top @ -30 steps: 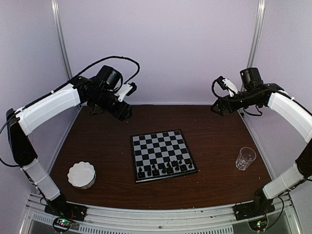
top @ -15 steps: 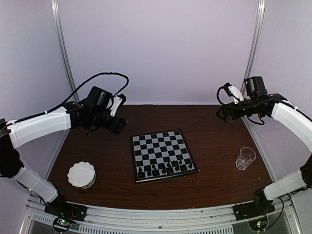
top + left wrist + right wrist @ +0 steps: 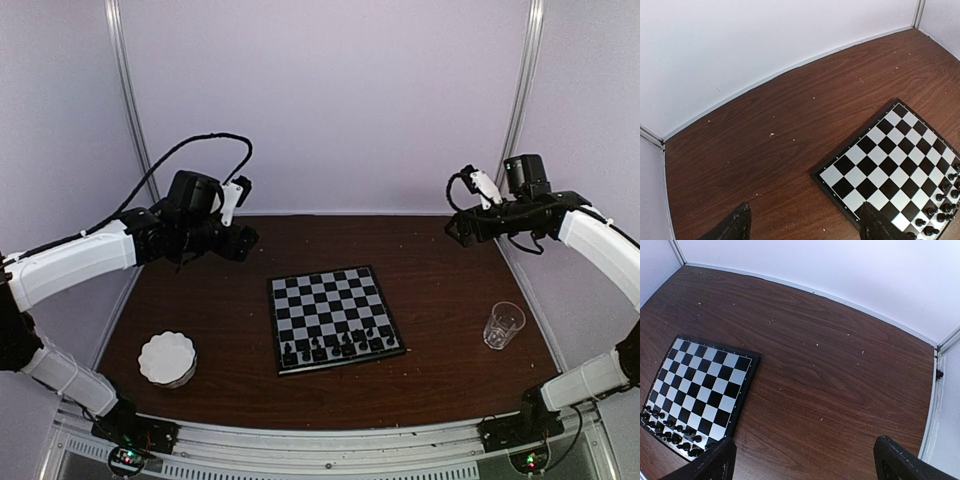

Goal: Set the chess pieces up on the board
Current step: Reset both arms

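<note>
Board (image 3: pixel 335 318) sits mid-table, slightly turned | chess pieces (image 3: pixel 335 345) in a row along its near edge, probably each on a square, too tiny to be sure | left gripper (image 3: pixel 243 238) spread wide, empty, raised far-left | right gripper (image 3: pixel 455 226) wide, empty, far-right, both parked clear of that row

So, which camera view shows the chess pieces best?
The top external view: all the chess pieces stand in plain sight on the near rows of the board. The right wrist view shows them at the frame's lower left, close to its edge; the left wrist view catches most of them at its lower right.
</note>
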Controlling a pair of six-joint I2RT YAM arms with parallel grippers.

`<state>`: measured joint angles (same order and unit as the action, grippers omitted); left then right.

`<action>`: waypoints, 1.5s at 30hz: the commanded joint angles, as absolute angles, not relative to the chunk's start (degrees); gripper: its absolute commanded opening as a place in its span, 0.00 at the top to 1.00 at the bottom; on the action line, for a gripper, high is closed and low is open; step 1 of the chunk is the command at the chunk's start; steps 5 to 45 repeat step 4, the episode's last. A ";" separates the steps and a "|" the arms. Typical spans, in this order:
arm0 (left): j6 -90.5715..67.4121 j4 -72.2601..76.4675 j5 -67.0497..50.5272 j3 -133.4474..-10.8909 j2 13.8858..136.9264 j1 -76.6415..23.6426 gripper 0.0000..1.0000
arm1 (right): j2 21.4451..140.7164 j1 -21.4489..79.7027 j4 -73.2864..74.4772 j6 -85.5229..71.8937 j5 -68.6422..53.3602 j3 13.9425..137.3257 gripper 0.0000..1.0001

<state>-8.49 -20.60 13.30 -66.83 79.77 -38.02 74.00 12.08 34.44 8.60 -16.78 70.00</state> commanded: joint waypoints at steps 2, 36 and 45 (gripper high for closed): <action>-9.03 -18.18 13.39 -66.75 80.04 -37.62 0.25 | 74.25 11.62 33.72 8.63 -18.97 71.41 0.01; -9.05 -18.25 13.28 -66.80 80.13 -37.62 0.25 | 74.05 11.60 33.55 8.36 -19.44 71.20 0.01; -9.05 -18.25 13.28 -66.80 80.13 -37.62 0.25 | 74.05 11.60 33.55 8.36 -19.44 71.20 0.01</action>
